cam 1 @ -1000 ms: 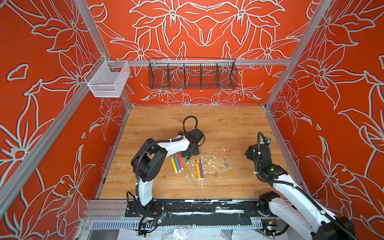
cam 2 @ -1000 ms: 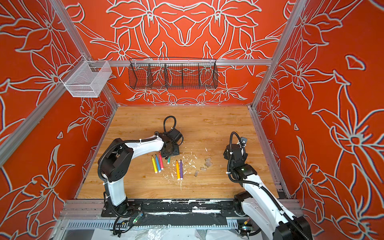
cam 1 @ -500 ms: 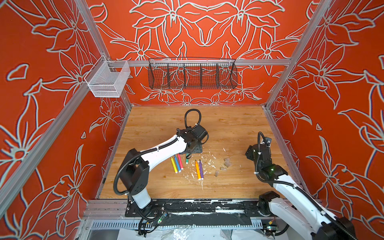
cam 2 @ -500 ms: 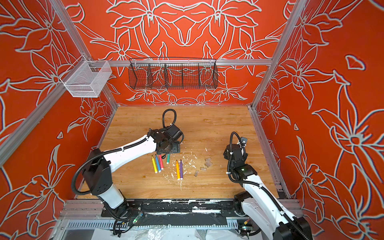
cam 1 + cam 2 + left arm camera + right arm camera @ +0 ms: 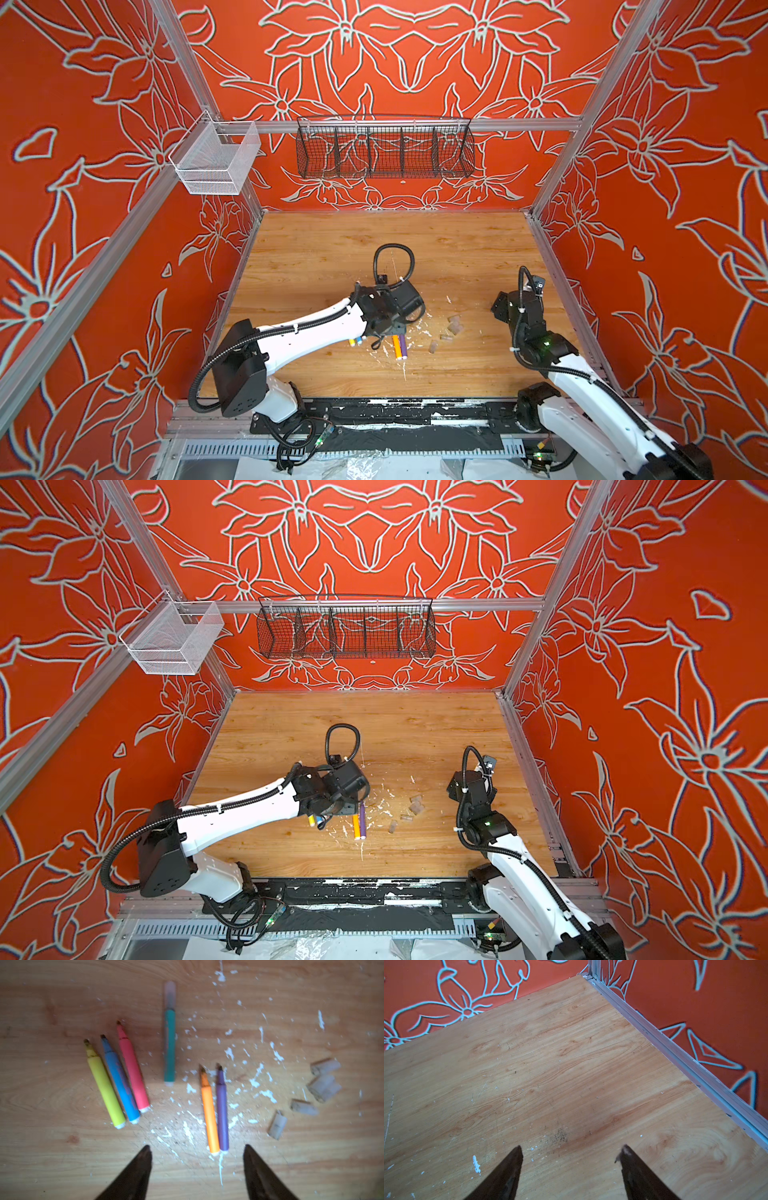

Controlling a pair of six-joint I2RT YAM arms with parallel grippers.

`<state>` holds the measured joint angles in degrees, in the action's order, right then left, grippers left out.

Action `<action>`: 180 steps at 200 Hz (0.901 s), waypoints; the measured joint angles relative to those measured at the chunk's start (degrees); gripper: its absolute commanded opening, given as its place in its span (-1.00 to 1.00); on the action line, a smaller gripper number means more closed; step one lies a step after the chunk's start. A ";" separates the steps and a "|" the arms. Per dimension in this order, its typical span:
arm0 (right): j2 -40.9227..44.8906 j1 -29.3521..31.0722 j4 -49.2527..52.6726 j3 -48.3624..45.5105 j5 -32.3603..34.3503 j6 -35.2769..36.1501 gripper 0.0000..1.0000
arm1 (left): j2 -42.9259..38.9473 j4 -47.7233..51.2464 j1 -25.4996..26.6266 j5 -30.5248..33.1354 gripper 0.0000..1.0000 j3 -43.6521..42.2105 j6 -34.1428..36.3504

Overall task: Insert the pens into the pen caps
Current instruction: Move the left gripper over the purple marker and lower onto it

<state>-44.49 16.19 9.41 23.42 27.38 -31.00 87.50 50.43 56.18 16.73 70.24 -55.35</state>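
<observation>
**One pen capped, five to go**

The teal pen (image 5: 169, 1047) lies mid-bench with a clear cap (image 5: 170, 991) over its tip. The yellow (image 5: 105, 1084), blue (image 5: 120, 1082) and pink (image 5: 132, 1070) pens lie side by side on its left-edge side. The orange (image 5: 209, 1113) and purple (image 5: 222, 1113) pens touch each other on its other side. All five have bare tips. The loose caps (image 5: 324, 1087) cluster further toward the right edge, apart from the pens; there are five of them. The left gripper (image 5: 196, 1148) hovers over the pens, jaws apart and empty. The right gripper (image 5: 572, 1148), likewise spread and empty, hangs over bare bench (image 5: 571, 1053) near the right edge.
</observation>
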 measured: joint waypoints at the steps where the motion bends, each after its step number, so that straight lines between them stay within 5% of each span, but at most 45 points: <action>1: 0.00 0.00 0.00 0.00 0.00 0.00 0.51 | 0.37 0.13 0.33 0.04 0.08 0.35 -0.79; 81: -0.02 0.00 -0.13 -0.02 -0.42 0.07 0.52 | 19.39 2.75 6.45 -0.61 -0.19 9.09 -9.35; 180: -0.87 0.00 -0.31 -0.02 -0.44 0.13 0.51 | 24.26 0.33 6.27 -2.97 -0.35 9.14 -10.23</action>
<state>-45.36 16.19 9.10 23.40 26.94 -30.87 111.77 50.76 62.46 13.76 79.37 -65.58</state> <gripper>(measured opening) 0.755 0.329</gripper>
